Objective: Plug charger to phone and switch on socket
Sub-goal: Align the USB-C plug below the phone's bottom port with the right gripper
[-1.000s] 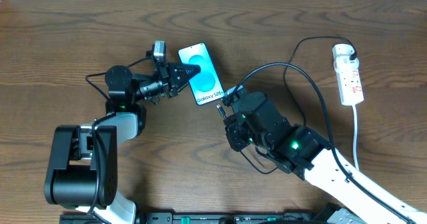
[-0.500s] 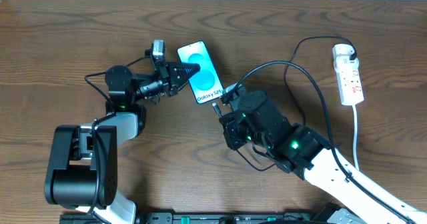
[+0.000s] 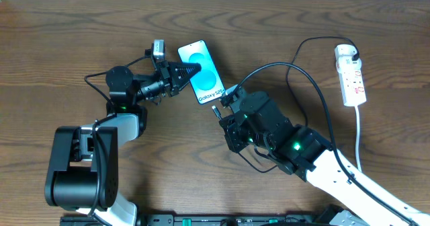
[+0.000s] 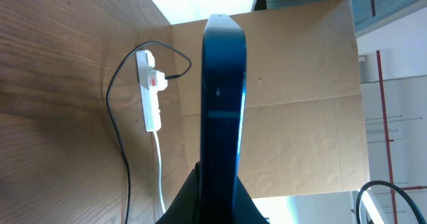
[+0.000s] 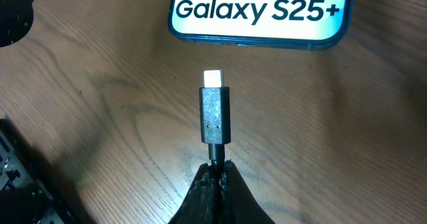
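Here, right tool (image 5: 214, 174) tight on charger (image 5: 215, 116), near phone (image 5: 260, 11)

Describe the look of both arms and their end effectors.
The left arm and right arm match: black joint housings with small green lights, white link shells. The left end effector and right end effector are black, with tapered pointed fingers.

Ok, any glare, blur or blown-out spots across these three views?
Overhead: even light, sharp, the phone screen bright yet readable. Left wrist: the phone's edge is dark and soft right at the lens, the bright area at the top is blown out, the power strip stays crisp. Right wrist: sharp, but the charger tip glares white.
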Available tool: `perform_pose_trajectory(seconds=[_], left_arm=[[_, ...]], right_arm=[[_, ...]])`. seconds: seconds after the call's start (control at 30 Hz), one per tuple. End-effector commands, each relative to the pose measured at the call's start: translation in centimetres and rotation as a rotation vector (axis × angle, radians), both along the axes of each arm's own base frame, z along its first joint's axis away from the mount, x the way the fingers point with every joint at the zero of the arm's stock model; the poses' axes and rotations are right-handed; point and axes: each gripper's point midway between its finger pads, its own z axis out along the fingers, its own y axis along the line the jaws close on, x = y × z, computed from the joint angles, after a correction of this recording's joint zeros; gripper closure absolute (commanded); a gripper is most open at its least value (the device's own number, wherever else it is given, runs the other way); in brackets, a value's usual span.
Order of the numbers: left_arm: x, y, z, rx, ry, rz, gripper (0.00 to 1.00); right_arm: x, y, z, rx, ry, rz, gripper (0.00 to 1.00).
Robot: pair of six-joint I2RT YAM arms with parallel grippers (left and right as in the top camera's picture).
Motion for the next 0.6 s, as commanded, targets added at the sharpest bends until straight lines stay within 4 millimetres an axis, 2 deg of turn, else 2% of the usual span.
perform_pose_trajectory(seconds=[0.0, 0.3, 0.4, 0.57], left_arm=[[0.50, -0.12, 1.62, 0.007, -0.081, 0.006, 0.92], [0.57, -0.09, 1.62, 0.010, -0.090, 0.010, 0.93], [0.69, -0.03, 1.65, -0.018, -0.026, 0.015, 0.92], [0.01, -0.32, 1.55, -0.013, -0.023, -0.028, 0.93]], right_arm=[[-0.21, 0.27, -0.16, 0.024, 0.040, -0.030, 0.99], [-0.53, 0.60, -0.11, 0.068, 0.100, -0.065, 0.99], [-0.52, 0.61, -0.11, 0.068, 0.100, -0.065, 0.99], [-0.29, 0.42, -0.15, 0.060, 0.091, -0.077, 0.99]])
